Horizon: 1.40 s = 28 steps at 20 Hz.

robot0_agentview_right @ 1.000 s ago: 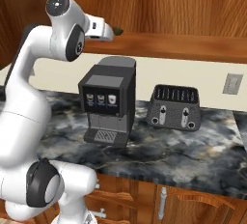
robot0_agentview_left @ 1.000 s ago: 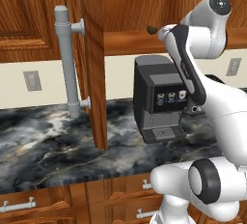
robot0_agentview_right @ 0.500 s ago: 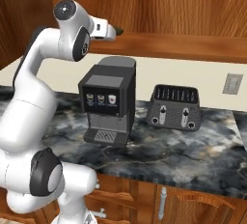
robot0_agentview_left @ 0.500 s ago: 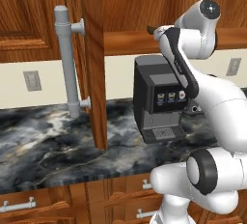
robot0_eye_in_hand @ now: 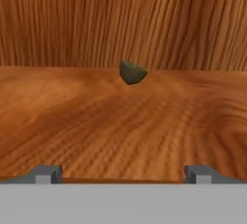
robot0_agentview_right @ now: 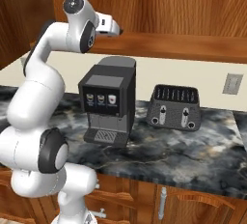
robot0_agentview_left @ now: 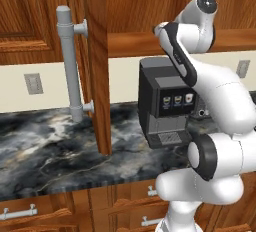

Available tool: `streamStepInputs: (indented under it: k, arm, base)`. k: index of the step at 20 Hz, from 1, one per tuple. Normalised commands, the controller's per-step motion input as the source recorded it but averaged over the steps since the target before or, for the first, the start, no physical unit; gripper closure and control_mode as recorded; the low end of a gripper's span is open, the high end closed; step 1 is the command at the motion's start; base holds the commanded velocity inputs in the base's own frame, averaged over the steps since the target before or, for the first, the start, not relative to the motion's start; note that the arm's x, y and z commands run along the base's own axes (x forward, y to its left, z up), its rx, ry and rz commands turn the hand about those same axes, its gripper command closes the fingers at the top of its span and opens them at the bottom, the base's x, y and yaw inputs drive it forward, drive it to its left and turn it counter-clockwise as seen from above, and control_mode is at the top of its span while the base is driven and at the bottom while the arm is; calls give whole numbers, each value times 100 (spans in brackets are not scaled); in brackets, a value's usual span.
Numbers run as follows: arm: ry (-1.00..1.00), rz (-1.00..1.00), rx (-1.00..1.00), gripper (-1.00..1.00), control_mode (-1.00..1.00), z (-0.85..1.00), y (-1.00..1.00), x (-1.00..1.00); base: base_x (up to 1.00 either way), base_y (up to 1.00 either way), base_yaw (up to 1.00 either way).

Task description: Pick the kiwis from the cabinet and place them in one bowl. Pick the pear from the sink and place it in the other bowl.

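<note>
1. The step in hand, as I judge it, is the reach into the cabinet (robot0_agentview_left: 95, 61) for a kiwi (robot0_eye_in_hand: 132, 72). In the hand view the fruit lies on the cabinet's wooden shelf floor, right at the back edge where the floor meets the rear wall, roughly centred between the sides. It is one kiwi (it is small and partly dim).
2. The gripper (robot0_eye_in_hand: 123, 175) is released, its two finger tips spread wide at the near edge of the shelf, with nothing between them and well apart from the fruit.
3. To do it well: advance straight along the shelf, keeping the kiwi centred between the tips, and stay low enough to straddle its middle without scraping the wood.
4. Stop before the tips meet the rear wall, then clench gently; an oval fruit will likely roll if one tip touches first.
5. Withdraw level, clear of the open door and its grey bar handle (robot0_agentview_left: 69, 61).
6. Writing: none legible. The coffee machine (robot0_agentview_right: 108, 100) has three small cup icons on its front panel but no readable brand, and the toaster (robot0_agentview_right: 174, 107) shows no label.
</note>
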Motion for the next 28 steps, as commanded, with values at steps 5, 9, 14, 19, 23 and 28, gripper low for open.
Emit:
streamStepInputs:
  k: [5, 9, 14, 19, 23, 28]
  arm:
    - [0, 0, 0, -100, -100, -9, -1, 32]
    - [-1, 0, 0, -100, -100, -9, 0, 28]
    - [-2, 0, 0, -100, -100, -9, 0, 28]
    - [-3, 0, 0, -100, -100, -13, 0, 29]
    - [0, 0, 0, -100, -100, 0, -1, 30]
    - [0, 0, 0, -100, -100, 0, -3, 38]
  base:
    - [0, 0, 0]
    - [0, 0, 0]
    - [0, 0, 0]
    - [0, 0, 0]
    - [0, 0, 0]
    - [0, 0, 0]
